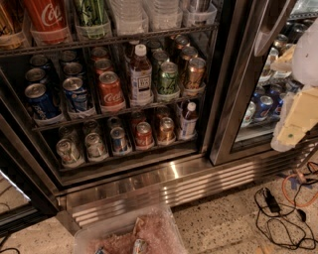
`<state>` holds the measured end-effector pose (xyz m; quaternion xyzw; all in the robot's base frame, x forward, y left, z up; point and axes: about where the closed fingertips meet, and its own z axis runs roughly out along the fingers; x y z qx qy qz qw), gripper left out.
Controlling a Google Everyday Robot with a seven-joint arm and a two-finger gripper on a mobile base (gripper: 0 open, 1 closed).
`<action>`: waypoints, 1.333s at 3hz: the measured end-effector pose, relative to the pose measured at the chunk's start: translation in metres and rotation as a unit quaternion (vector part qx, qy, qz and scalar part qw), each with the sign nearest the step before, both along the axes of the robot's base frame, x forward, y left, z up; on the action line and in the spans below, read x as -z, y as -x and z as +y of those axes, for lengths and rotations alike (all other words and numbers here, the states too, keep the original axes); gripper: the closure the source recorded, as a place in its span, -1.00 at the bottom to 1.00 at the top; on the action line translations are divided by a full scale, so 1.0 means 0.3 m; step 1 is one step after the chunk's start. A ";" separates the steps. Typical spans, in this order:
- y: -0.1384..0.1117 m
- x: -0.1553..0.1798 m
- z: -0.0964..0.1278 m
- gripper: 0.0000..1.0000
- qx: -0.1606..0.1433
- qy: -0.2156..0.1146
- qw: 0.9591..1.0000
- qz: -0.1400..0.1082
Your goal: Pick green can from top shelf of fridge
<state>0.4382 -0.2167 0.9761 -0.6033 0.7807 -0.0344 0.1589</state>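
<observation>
As the end effector hangs right, red can flanks green can.

The arm is way over at the right edge, white and rounded up top, with the cream-coloured gripper just below it, angled down-left.

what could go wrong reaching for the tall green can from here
1. The tall shiny green can sits between a tall red Coca-Cola can and clear plastic bottles on the dark wire top shelf; a grasp might bump them.
2. The pale gripper is far right, before the glass door; swinging across might clip its frame.
3. The smaller green can on the rack below might be grabbed instead.
</observation>
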 end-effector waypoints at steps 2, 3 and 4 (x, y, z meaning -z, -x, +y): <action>-0.008 -0.009 0.007 -1.00 0.000 -0.020 1.000 -0.015; -0.022 -0.015 0.033 -1.00 0.008 -0.047 0.998 -0.040; -0.050 -0.012 0.074 -1.00 0.016 -0.075 0.995 -0.061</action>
